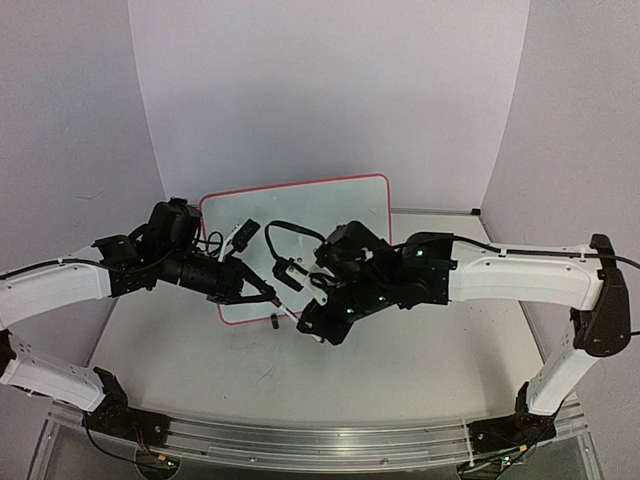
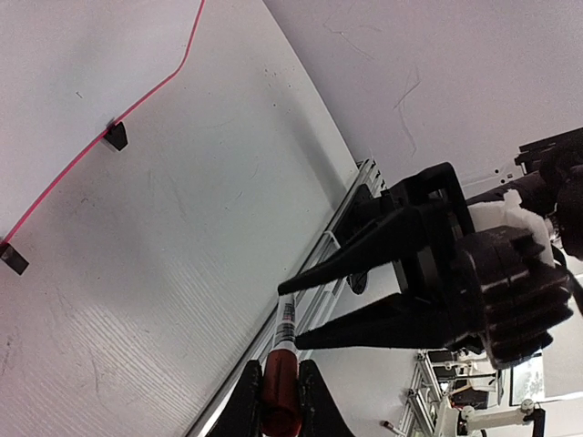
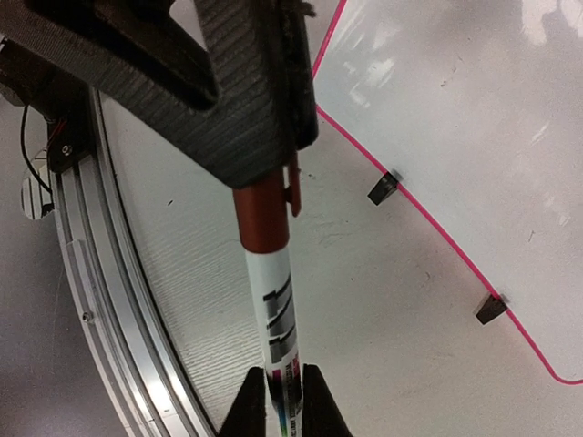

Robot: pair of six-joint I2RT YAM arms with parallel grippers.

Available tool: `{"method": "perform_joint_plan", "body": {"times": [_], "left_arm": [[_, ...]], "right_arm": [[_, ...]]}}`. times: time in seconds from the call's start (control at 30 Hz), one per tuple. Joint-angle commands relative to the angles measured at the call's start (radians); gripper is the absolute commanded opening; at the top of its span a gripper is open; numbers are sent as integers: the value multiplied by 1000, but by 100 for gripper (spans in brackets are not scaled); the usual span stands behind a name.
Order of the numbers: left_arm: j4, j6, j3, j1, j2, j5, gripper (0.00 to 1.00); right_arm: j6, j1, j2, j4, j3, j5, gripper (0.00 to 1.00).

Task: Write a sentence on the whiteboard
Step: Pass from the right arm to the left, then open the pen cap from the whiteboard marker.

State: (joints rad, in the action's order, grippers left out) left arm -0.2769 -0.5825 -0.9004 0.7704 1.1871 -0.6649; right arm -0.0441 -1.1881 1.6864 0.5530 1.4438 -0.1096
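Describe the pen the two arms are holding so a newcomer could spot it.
Start at the pink-framed whiteboard and come to its near edge, where the two arms meet. The marker bridges them, its barrel in the right tool and its red cap in the left tool. It is the only white-barrelled, red-capped stick there.

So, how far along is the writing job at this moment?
Done: nothing yet; the visible part of the whiteboard is blank. In hand: the right gripper holds the marker by its body and the left gripper grips its red cap, which looks still on. Left: pull the cap off, then write the whole sentence.
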Motion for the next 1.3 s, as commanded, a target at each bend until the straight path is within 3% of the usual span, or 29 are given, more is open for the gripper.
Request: {"method": "perform_joint_plan", "body": {"times": [0.0,0.07,0.17,0.27,0.4,0.63,0.8,1.27], "left_arm": [[119,-70,73,-1,-54,68,0],[210,-125,117,-1,-86,101,0],[415,-188,192,-3,-150,149,0],[620,-248,249,-2,-190,184,0],[881,-307,301,-2,-194,198,0],[1099,-344,291,-3,-148,147,0],[1110,-344,294,-2,-135,129,0],[913,-280,241,-1,-109,80,0]], "right_arm": [[-71,-1,-92,-127,-57,56,67],[-136,5,-131,-205,-109,57,81],[-261,37,-199,-369,-205,77,87],[-430,93,-280,-659,-373,-21,92],[-592,144,-325,-1073,-547,-150,95],[-726,155,-278,-1441,-598,-329,95],[-761,155,-246,-1505,-571,-381,94],[-767,155,-198,-1507,-525,-399,85]]}}
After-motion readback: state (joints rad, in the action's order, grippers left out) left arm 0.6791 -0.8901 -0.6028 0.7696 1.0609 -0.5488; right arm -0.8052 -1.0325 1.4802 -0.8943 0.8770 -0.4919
